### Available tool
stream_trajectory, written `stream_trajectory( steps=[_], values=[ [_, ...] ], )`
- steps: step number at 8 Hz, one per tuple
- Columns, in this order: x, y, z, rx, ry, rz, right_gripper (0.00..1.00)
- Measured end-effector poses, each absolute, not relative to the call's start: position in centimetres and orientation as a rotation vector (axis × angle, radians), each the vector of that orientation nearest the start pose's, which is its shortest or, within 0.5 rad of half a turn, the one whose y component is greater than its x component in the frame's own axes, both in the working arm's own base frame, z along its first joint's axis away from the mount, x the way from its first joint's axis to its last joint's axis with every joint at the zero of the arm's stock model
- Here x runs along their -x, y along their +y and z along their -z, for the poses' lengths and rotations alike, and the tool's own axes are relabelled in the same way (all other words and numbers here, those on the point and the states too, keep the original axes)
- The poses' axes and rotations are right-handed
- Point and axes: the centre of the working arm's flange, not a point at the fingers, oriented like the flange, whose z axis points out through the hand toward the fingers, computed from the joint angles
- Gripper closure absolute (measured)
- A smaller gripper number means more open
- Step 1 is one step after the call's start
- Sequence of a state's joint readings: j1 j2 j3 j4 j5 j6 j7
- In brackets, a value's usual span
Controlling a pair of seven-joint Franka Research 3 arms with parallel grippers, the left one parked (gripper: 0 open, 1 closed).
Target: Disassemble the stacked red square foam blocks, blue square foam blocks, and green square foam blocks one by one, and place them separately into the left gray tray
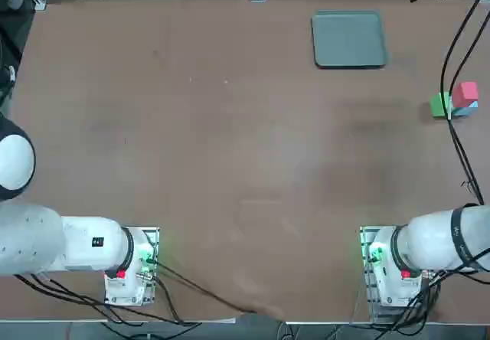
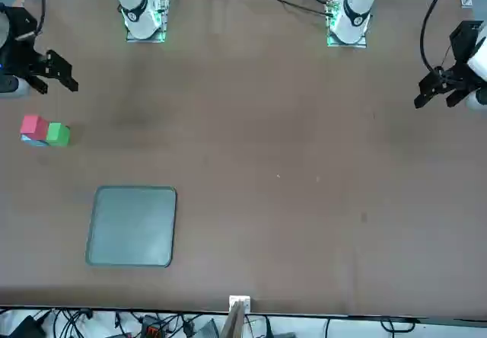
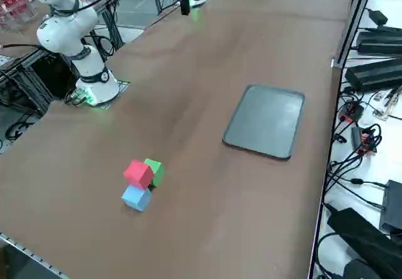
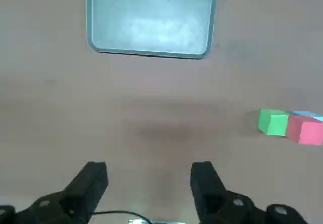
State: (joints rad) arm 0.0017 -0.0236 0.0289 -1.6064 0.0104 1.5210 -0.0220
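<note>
Your right gripper hangs high over bare table with its 2 fingers spread wide and nothing between them, pointing straight down, well back from everything you need. The arm is folded in a neutral ready pose near its base, so you have the whole reach ahead of you. Nearest to it, off toward the robot's right edge of the table, sits the little stack: the red cube is perched on top, resting partly on the blue cube below it and leaning against or touching the green cube just beside. I judge these as very light, soft foam: they will squash under a hard pinch and skid on the table if nudged, so close gently across 2 opposite flat faces, squared to the cube. Take the red one first from above, since it is the only one with clear sides; expect that lifting it may shift the 2 under it. Farther out, well apart from the stack and toward the far edge, lies the gray tray, flat, low-rimmed and holding nothing, with room for all 3 set apart.
</note>
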Motion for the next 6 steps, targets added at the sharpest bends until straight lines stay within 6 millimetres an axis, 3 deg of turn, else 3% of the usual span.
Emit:
stream_trajectory(
  steps=[6],
  values=[
    [-54.1, 1.79, -61.67, 3.13, -0.083, -0.096, 0.0]
  ],
)
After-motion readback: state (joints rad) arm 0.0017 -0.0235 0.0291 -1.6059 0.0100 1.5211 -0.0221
